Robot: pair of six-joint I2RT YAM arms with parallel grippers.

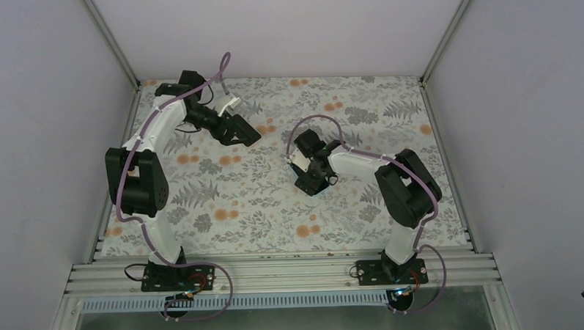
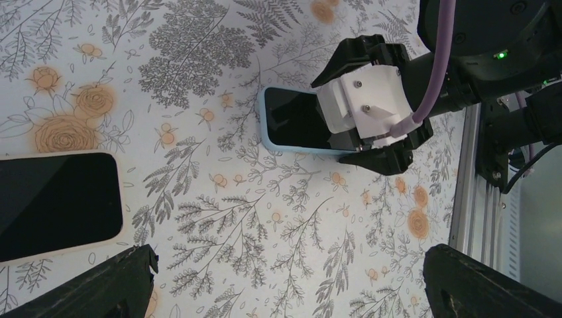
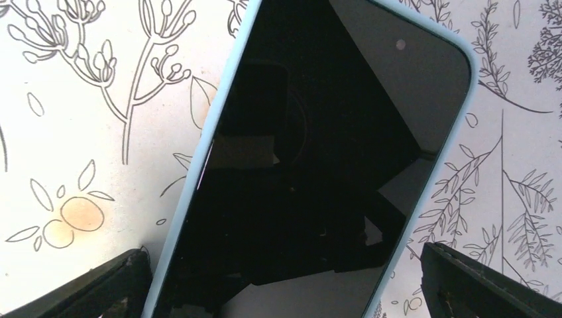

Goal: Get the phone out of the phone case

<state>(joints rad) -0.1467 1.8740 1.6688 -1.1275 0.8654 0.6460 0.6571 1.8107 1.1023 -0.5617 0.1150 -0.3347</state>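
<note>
My right pincer [image 3: 285, 291] hangs wide over the light-blue phone case [image 3: 197, 175], phone [image 3: 311, 165] apparently inside, on floral cloth [image 2: 199, 218]; left pincer [image 2: 285, 278] wide beside a cream-edged phone [image 2: 53, 202]. Risk: off-centre squeeze skids case, w/ nothing bracing it

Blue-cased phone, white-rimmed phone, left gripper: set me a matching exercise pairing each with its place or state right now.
1. blue-cased phone
2. white-rimmed phone
3. left gripper

A. open, over bare floral tablecloth
B. flat beneath the open right gripper
C. cut off at the left wrist view's left edge

Pairs: 1-B, 2-C, 3-A.
</note>
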